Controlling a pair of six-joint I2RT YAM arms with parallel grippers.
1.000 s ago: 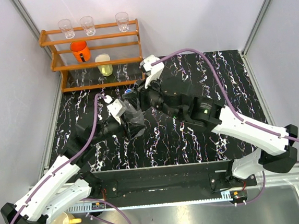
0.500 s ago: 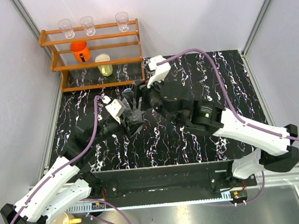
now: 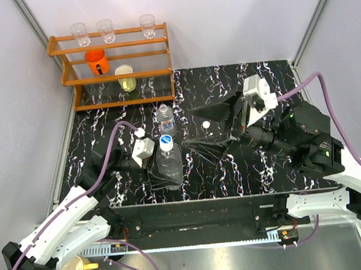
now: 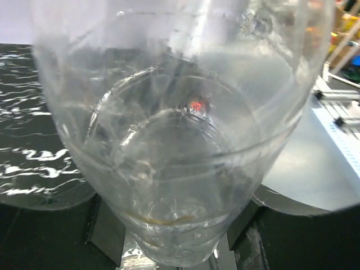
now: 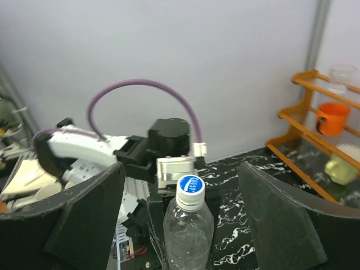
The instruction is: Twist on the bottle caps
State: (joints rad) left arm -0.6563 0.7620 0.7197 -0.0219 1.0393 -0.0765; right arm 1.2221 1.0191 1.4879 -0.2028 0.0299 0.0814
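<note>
Above the front-middle of the surface [image 3: 214, 81], wider bottle [image 3: 169, 162] is held upright, clamped around its body by left end effector [image 3: 166, 174]; blue-topped cap [image 3: 166, 140] sits on its neck; right end effector [image 3: 196, 129] is off to the right, apart from that bottle, fingers spread wide, holding nothing; narrower bottle [image 3: 165, 122] stands upright just behind the wider one, neck looks uncapped; loose white cap [image 3: 205, 126] lies on the surface to its right, near the right end effector.
</note>
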